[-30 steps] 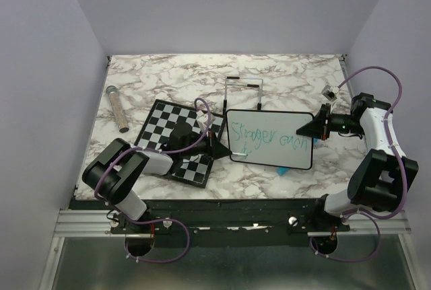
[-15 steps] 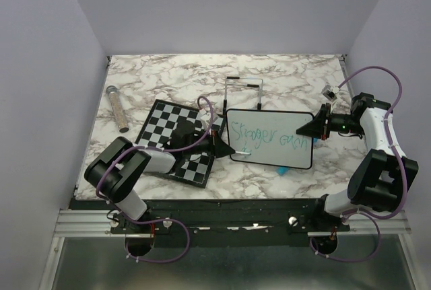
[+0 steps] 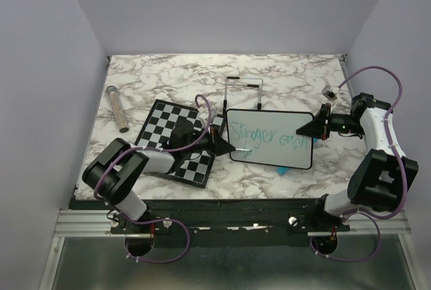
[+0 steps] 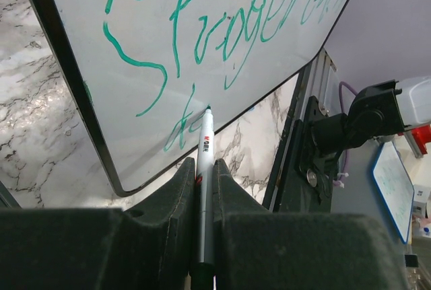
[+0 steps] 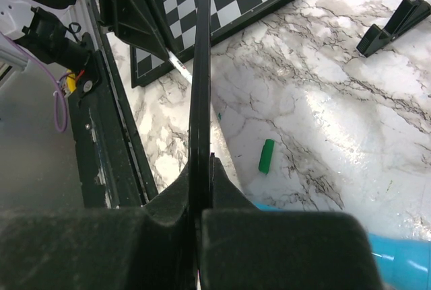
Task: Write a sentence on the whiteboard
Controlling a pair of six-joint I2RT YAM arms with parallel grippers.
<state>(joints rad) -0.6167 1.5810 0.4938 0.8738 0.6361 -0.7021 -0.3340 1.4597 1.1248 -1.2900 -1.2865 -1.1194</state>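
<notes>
Whiteboard with a thin black frame and rounded corners lies just right of the black-and-white checkered chessboard. The teal-green handwritten sentence runs along its upper part, and a second line is only begun beneath, at the end nearest the chessboard. The left gripper reaches over the chessboard's right corner and pinches a slim white marker between its pads. The tip appears to touch the board at those lower strokes. The right gripper is clamped on the board's edge farthest from the chessboard.

To write the next letters well, I judge the tip needs light, even pressure. Short strokes should lead away from the chessboard, level under the first line, while the far clamp stops the board sliding. Pressing hard could skid the board or swivel the marker in the pads.
</notes>
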